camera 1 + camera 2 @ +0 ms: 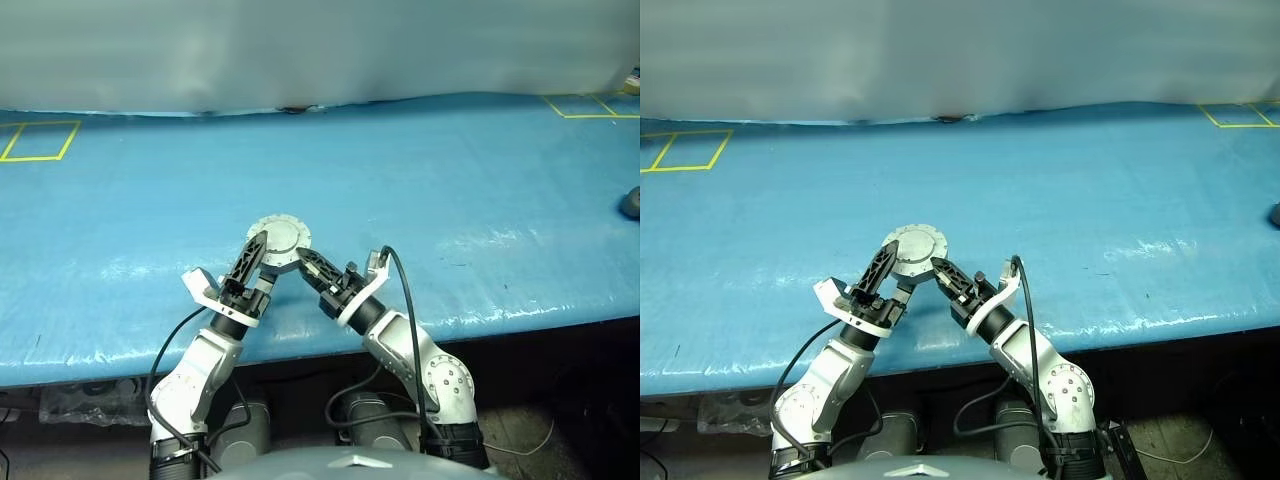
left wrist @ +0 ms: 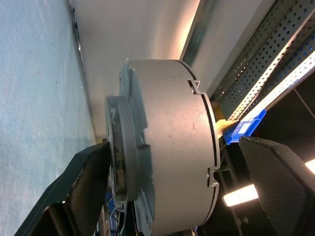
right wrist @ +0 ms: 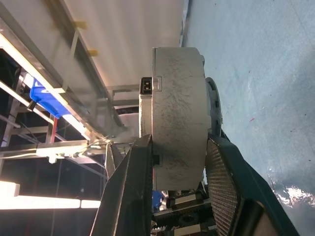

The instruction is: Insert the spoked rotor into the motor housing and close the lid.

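I had the housing (image 3: 177, 118) clamped in the right claw (image 1: 312, 262); the left claw (image 1: 254, 255) straddled it, fingers apart.

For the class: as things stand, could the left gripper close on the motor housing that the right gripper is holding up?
Probably yes. The motor housing, lid shut, is clamped in the right gripper and already sits between the open fingers of the left gripper, with nothing between them.

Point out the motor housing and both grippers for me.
motor housing (image 1: 280, 238), left eye view, on its round grey top face.
right gripper (image 3: 178, 162), right wrist view, midway between its fingertips, which clamp the housing's sides.
left gripper (image 2: 184, 169), left wrist view, midway between its open fingertips.
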`<state>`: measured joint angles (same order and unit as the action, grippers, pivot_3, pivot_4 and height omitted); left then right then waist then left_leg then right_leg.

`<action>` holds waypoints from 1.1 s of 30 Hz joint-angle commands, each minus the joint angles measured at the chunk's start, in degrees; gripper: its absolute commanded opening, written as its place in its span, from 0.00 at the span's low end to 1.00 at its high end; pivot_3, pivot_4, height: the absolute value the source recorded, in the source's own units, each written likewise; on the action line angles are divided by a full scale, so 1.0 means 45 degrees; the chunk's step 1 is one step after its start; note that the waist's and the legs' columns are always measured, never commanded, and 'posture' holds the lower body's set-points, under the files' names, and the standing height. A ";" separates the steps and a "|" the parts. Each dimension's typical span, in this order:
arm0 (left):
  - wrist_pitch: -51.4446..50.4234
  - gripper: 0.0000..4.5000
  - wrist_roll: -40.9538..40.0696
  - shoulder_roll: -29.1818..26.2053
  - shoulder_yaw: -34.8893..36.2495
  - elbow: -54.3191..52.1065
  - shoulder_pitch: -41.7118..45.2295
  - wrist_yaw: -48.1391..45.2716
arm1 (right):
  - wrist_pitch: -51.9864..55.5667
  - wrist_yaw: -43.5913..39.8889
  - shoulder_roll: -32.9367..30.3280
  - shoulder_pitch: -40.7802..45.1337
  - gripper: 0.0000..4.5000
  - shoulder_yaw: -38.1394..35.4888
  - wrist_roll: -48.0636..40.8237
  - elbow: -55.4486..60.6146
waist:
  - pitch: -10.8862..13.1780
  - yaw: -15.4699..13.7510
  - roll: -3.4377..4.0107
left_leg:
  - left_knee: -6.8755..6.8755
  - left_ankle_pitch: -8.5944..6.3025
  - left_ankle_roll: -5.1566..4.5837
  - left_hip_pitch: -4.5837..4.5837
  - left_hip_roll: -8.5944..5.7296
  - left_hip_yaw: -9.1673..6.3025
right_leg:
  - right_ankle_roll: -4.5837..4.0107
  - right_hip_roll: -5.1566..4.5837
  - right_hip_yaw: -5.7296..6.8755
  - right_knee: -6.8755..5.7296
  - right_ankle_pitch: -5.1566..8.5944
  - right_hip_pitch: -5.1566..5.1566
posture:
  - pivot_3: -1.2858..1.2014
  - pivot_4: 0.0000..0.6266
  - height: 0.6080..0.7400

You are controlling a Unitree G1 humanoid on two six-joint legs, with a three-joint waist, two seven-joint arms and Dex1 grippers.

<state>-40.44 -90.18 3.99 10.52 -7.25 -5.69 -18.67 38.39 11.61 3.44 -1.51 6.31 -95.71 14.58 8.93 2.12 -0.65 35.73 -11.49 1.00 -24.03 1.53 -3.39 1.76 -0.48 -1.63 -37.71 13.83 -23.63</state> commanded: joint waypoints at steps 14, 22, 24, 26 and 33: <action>0.0286 1.00 0.0617 0.0133 0.0329 0.0435 0.0703 0.0930 | 0.1183 -0.1055 -0.0575 0.0017 0.26 0.0789 0.0772 0.1323 | 0.0000 -0.0008 -0.0001 | -0.0009 0.0000 0.0000 -0.0001 0.0004 -0.0004 | -0.0005 0.0009 0.0004 0.0003 0.0003 -0.0004 | 0.52 0.24 1.00; -0.0119 0.55 0.0780 -0.0043 0.0431 0.0552 0.0864 0.0768 | 0.1336 -0.1400 -0.0519 0.0076 0.26 0.0762 0.1159 0.1210 | 0.0001 -0.0007 -0.0003 | 0.0009 0.0000 0.0000 -0.0008 -0.0005 -0.0006 | 0.0000 0.0000 0.0007 0.0003 0.0000 0.0001 | 0.52 0.24 1.00; -0.0225 0.55 0.0831 -0.0100 0.0434 0.0549 0.0887 0.0743 | 0.1321 -0.1457 -0.0473 0.0085 0.26 0.0722 0.1268 0.1160 | 0.0001 -0.0006 -0.0003 | 0.0008 0.0000 0.0000 -0.0007 -0.0003 -0.0006 | 0.0000 0.0002 0.0007 0.0002 0.0000 0.0000 | 0.52 0.24 1.00; -0.0270 0.55 0.0834 -0.0101 0.0464 0.0531 0.0894 0.0783 | 0.1303 -0.1495 -0.0437 0.0089 0.26 0.0679 0.1358 0.1125 | 0.0001 -0.0008 -0.0003 | 0.0006 0.0000 0.0000 -0.0007 -0.0002 -0.0007 | 0.0000 0.0003 0.0008 0.0003 0.0000 -0.0001 | 0.52 0.24 1.00; -0.0329 0.55 0.0839 -0.0130 0.0461 0.0398 0.0874 0.0872 | 0.1187 -0.1694 -0.0200 0.0034 0.26 0.0517 0.1622 0.1100 | 0.0001 -0.0009 -0.0003 | 0.0007 0.0000 0.0000 -0.0007 -0.0003 -0.0007 | 0.0000 0.0002 0.0008 0.0003 0.0000 0.0000 | 0.52 0.24 1.00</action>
<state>-40.76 -86.65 3.37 13.31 -4.48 -2.35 -14.11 43.81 6.25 0.74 -2.44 7.96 -86.77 16.31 8.93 2.08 -0.67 35.76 -11.49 1.00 -24.07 1.52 -3.42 1.76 -0.46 -1.59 -37.70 13.83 -23.63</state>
